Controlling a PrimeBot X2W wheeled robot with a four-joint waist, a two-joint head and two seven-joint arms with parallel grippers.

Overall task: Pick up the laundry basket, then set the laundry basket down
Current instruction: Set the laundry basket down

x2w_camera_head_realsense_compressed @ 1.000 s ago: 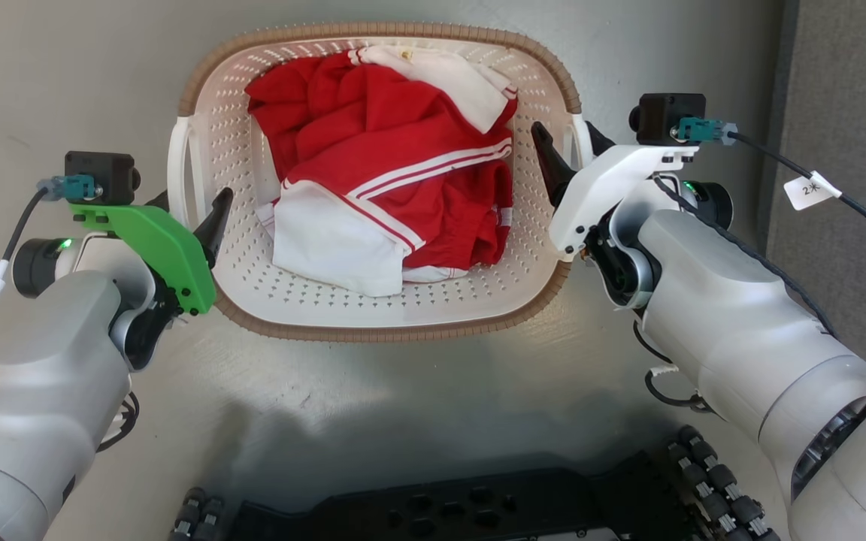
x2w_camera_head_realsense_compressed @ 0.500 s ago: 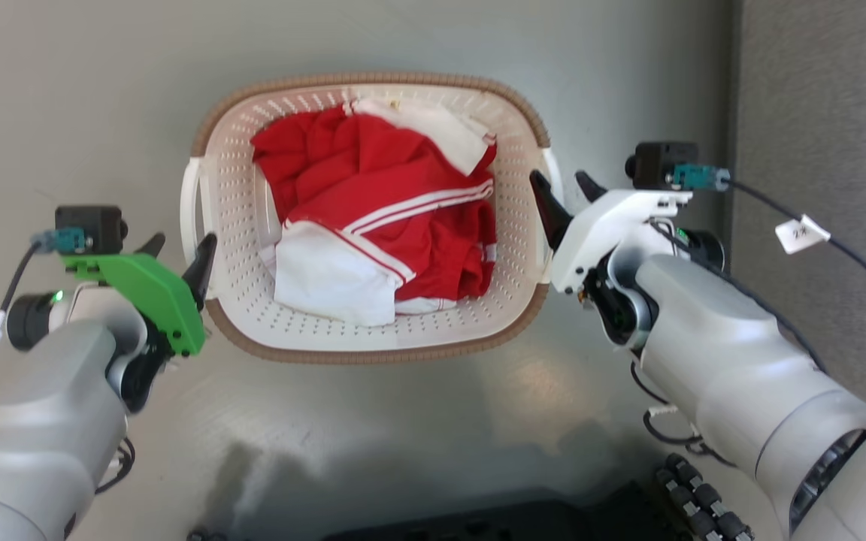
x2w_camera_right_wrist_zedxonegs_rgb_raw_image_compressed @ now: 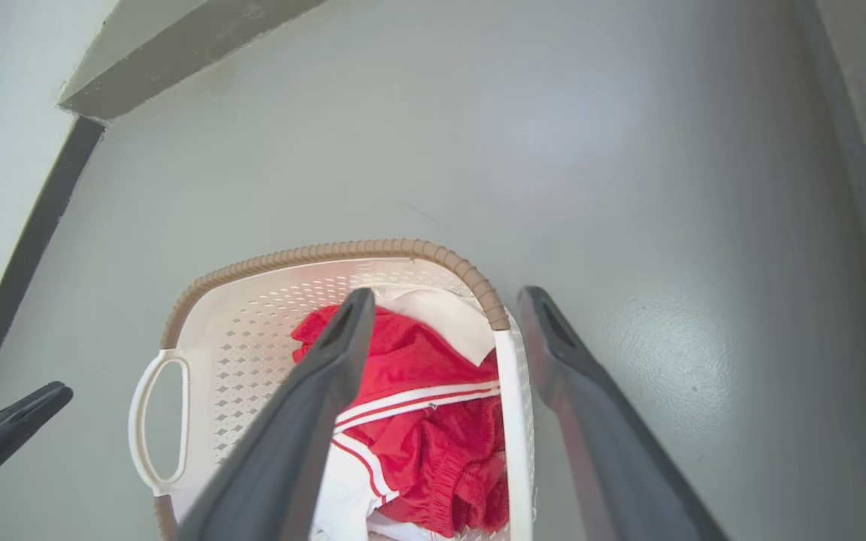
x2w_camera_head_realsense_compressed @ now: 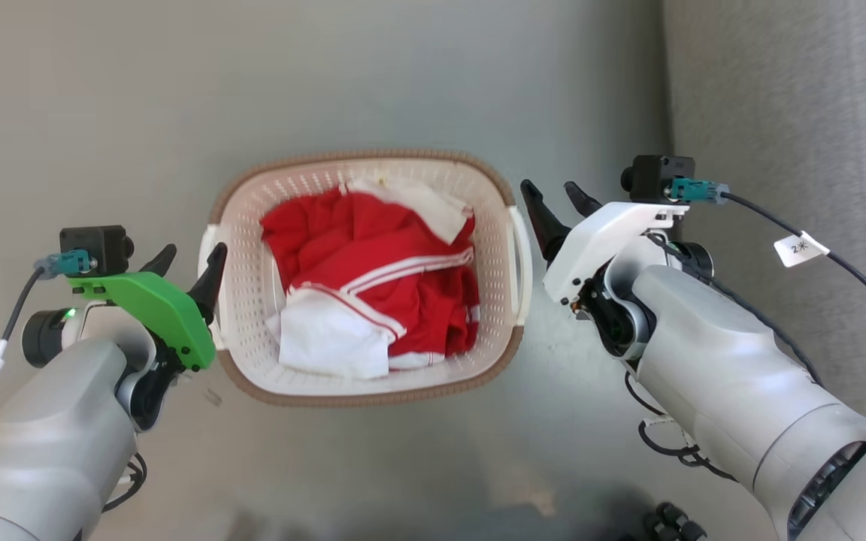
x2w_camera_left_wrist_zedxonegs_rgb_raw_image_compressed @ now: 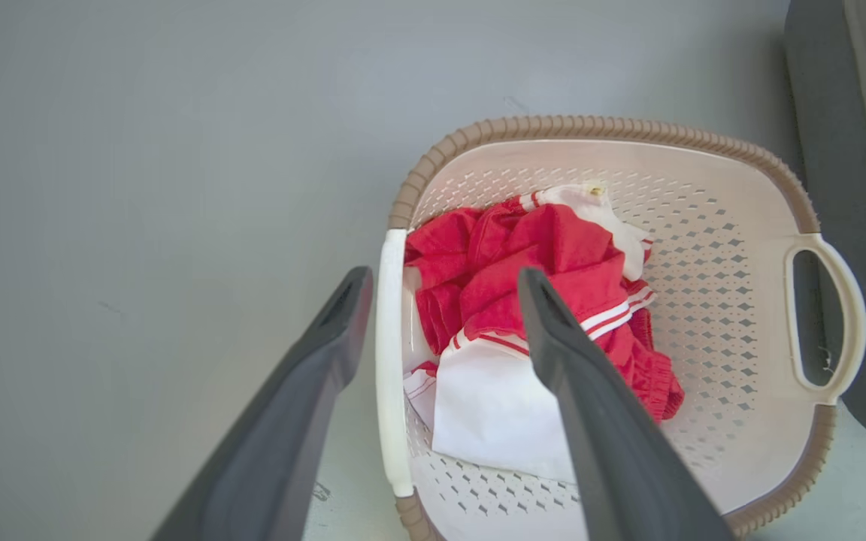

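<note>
Grey smooth floor (x2w_camera_head_realsense_compressed: 403,90); cream-white perforated plastic laundry basket (x2w_camera_head_realsense_compressed: 361,396) with brown woven-look rim sits on it between my arms, red-and-white clothes (x2w_camera_head_realsense_compressed: 373,270) heaped inside. My left gripper (x2w_camera_head_realsense_compressed: 194,252) gapes wide, raised above the white left handle (x2w_camera_left_wrist_zedxonegs_rgb_raw_image_compressed: 386,361). My right gripper (x2w_camera_head_realsense_compressed: 547,188) is equally wide, above the right handle (x2w_camera_right_wrist_zedxonegs_rgb_raw_image_compressed: 512,428). Neither grips. Stiff shell, likely light, slippery plastic. I'd take both handles together and keep it level.
</note>
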